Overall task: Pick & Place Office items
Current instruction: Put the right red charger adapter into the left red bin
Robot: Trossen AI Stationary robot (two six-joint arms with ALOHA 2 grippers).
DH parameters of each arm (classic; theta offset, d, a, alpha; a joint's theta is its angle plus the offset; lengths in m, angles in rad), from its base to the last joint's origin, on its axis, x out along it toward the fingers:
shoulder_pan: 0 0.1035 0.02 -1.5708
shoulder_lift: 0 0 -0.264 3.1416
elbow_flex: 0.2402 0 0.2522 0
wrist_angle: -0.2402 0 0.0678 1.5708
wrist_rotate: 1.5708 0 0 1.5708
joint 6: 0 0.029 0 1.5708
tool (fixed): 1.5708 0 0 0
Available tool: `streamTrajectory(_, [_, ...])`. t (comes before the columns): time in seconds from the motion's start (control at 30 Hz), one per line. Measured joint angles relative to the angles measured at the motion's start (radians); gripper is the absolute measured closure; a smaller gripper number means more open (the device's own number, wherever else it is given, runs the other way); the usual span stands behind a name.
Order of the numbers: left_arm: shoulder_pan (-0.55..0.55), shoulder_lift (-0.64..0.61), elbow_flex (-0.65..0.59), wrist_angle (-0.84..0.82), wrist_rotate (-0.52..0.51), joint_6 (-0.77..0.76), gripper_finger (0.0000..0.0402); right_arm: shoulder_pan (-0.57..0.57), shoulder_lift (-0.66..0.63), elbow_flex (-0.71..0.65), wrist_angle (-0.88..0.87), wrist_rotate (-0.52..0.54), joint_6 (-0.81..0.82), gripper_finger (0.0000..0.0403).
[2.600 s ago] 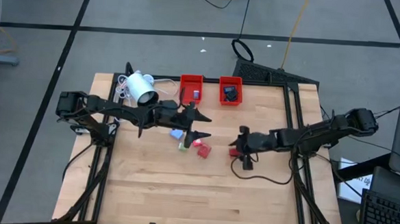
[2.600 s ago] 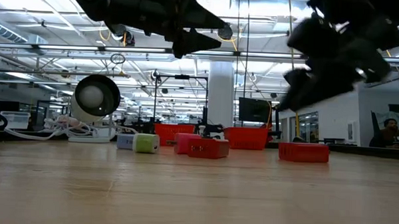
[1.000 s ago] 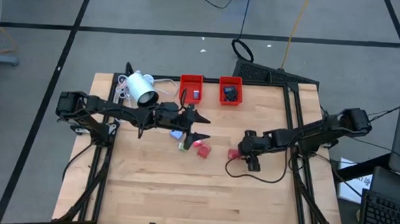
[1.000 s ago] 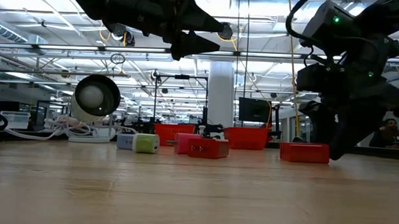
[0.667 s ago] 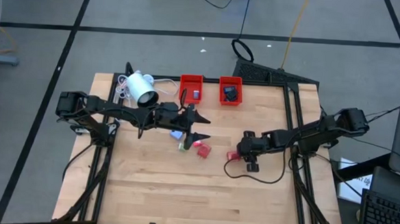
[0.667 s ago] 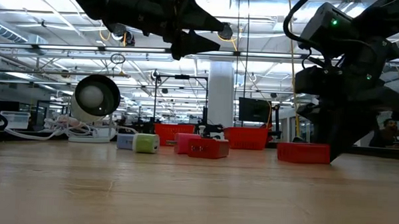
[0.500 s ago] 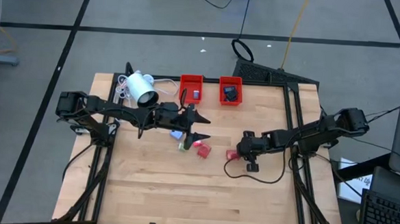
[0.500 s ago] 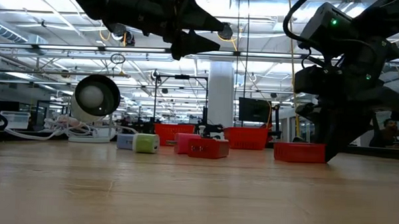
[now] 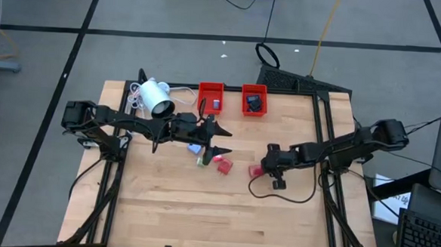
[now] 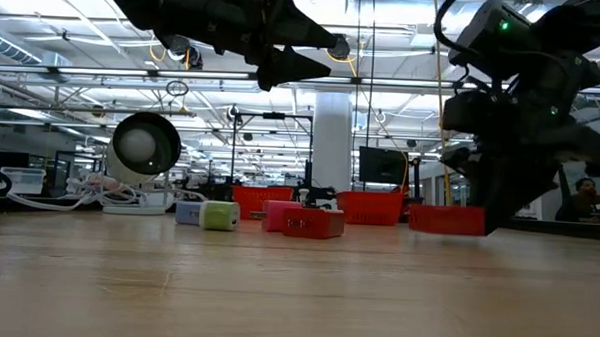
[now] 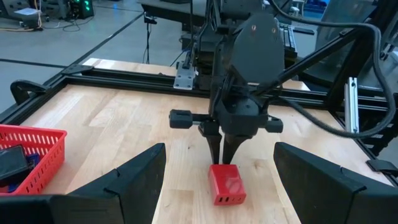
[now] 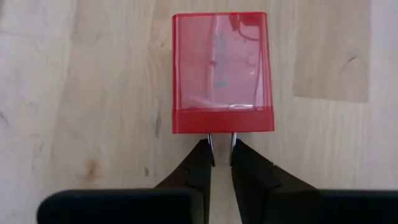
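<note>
The right pincer point(image 12: 221, 149) pinches the prongs of a red block point(image 12: 222, 71), which hangs just beyond its fingertips.

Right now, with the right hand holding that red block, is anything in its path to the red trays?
Nothing visible blocks it. The right hand grips the red block, lifted just off the table. Bare wood lies between it and the red trays; the other pieces lie off to the side.
</note>
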Motion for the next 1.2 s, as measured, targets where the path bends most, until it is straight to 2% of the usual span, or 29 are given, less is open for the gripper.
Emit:
streamTrajectory(0.23, [-0.004, 0.0, 0.0, 0.009, 0.0, -0.021, 0.0098, 0.0, -0.114, 0.034, 0.001, 0.026, -0.039, 0.0371])
streamTrajectory(0.37, [-0.009, 0.0, 0.0, 0.032, 0.0, -0.125, 0.0098, 0.0, -0.185, 0.055, 0.011, 0.12, -0.102, 0.0371])
streamTrajectory(0.53, [-0.009, 0.0, 0.0, 0.037, -0.001, -0.289, 0.0098, 0.0, -0.249, 0.058, 0.105, 0.268, -0.211, 0.0371])
streamTrajectory(0.7, [-0.03, 0.01, 0.0, 0.054, -0.086, -0.414, 0.0098, 0.0, -0.268, 0.059, 0.247, 0.373, -0.32, 0.0371])
streamTrajectory(0.8, [-0.045, 0.027, 0.0, 0.106, -0.138, -0.457, 0.0098, -0.003, -0.267, 0.059, 0.309, 0.375, -0.378, 0.0371])
streamTrajectory(0.9, [-0.048, 0.028, 0.0, 0.153, -0.149, -0.5, 0.0098, -0.004, -0.267, 0.059, 0.341, 0.423, -0.409, 0.0371])
streamTrajectory(1.03, [-0.048, 0.03, 0.0, 0.162, -0.151, -0.494, 0.0098, -0.005, -0.267, 0.059, 0.341, 0.477, -0.434, 0.0371])
streamTrajectory(1.2, [-0.041, 0.03, 0.0, 0.128, -0.173, -0.462, 0.0098, -0.004, -0.267, 0.059, 0.333, 0.473, -0.419, 0.0371])
